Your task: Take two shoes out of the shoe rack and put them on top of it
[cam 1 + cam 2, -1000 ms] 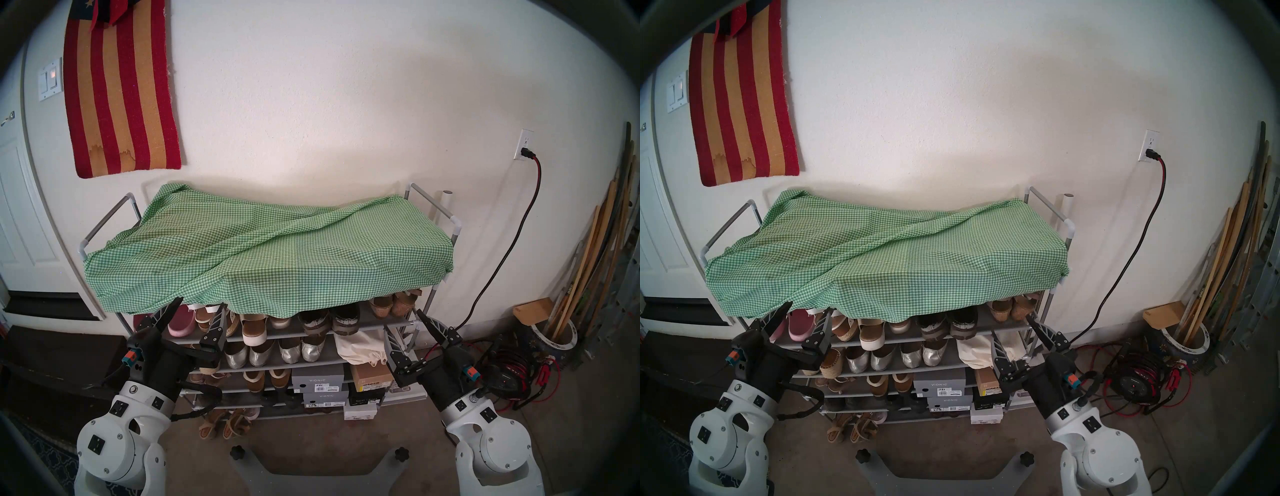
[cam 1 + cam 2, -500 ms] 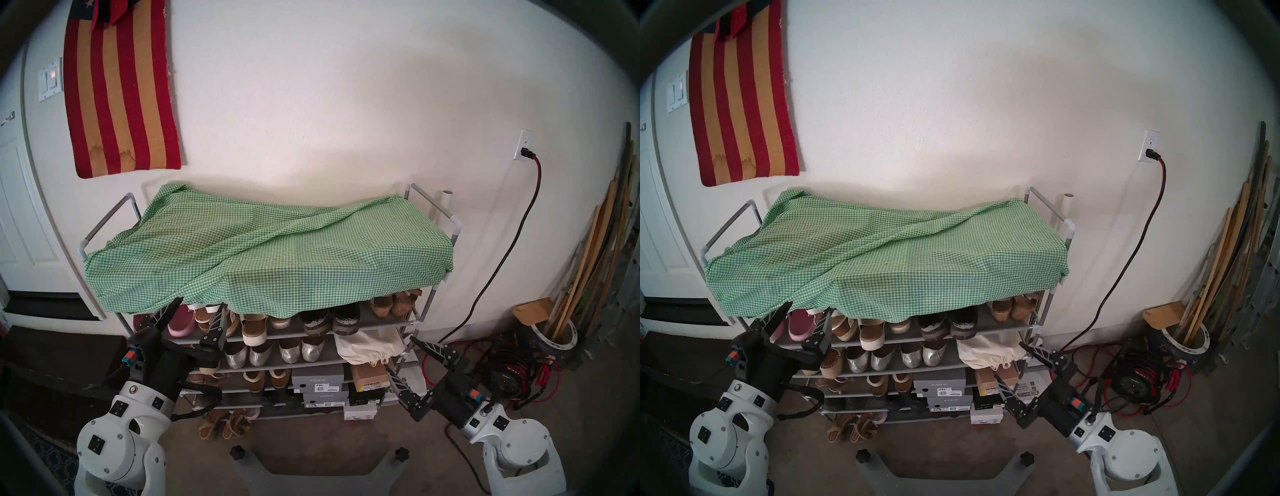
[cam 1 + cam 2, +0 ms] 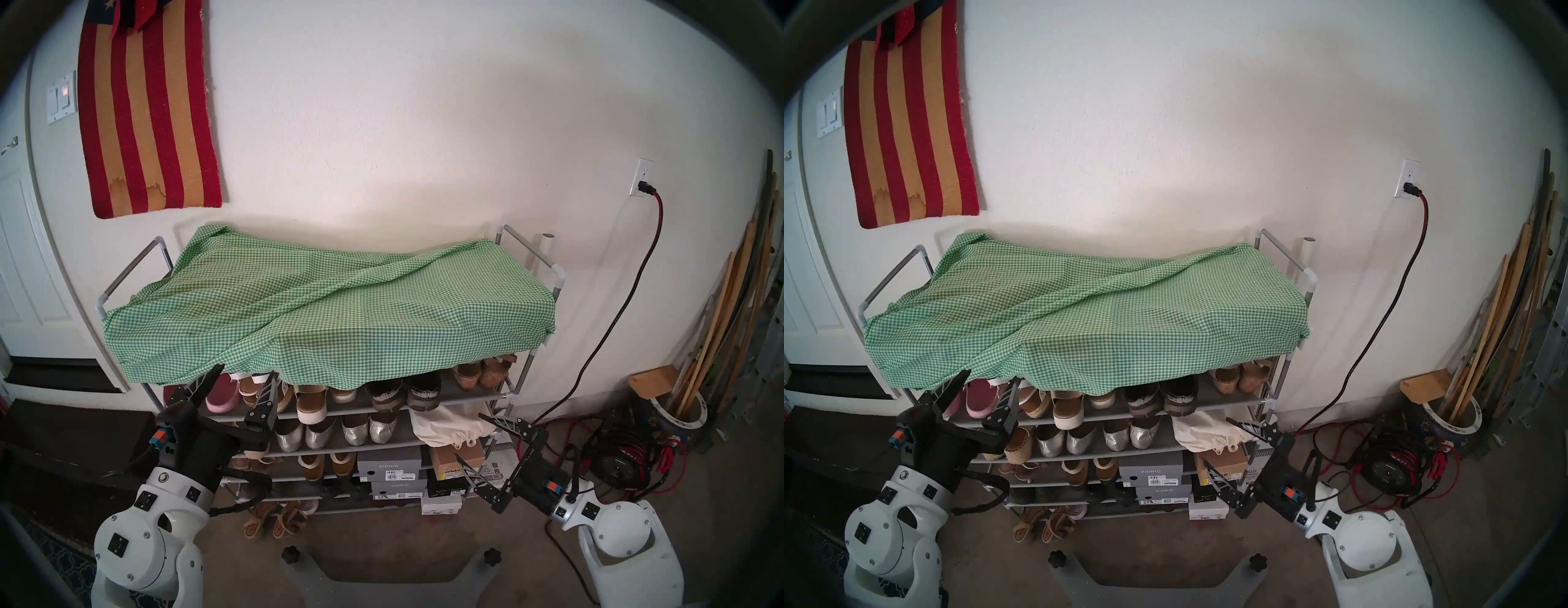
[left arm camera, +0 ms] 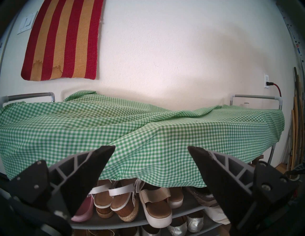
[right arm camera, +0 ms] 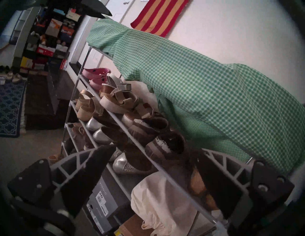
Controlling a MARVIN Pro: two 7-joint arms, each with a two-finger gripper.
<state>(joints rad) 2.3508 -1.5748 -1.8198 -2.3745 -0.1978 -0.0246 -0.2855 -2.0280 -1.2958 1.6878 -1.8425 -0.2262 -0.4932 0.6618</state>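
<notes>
Under the gingham cloth [image 3: 322, 305], the brown clogs [image 3: 403, 392] are sitting heels-out, lengthwise front-to-back, on the shoe rack [image 3: 466, 397]'s second shelf. Both the left claw [image 3: 245, 373] and right claw [image 3: 469, 437] are hanging apart, empty, right at the front of the rack.

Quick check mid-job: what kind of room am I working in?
Likely a home garage or entry nook: a shoe rack by a white door, concrete floor, cord reel and leaning lumber.
</notes>
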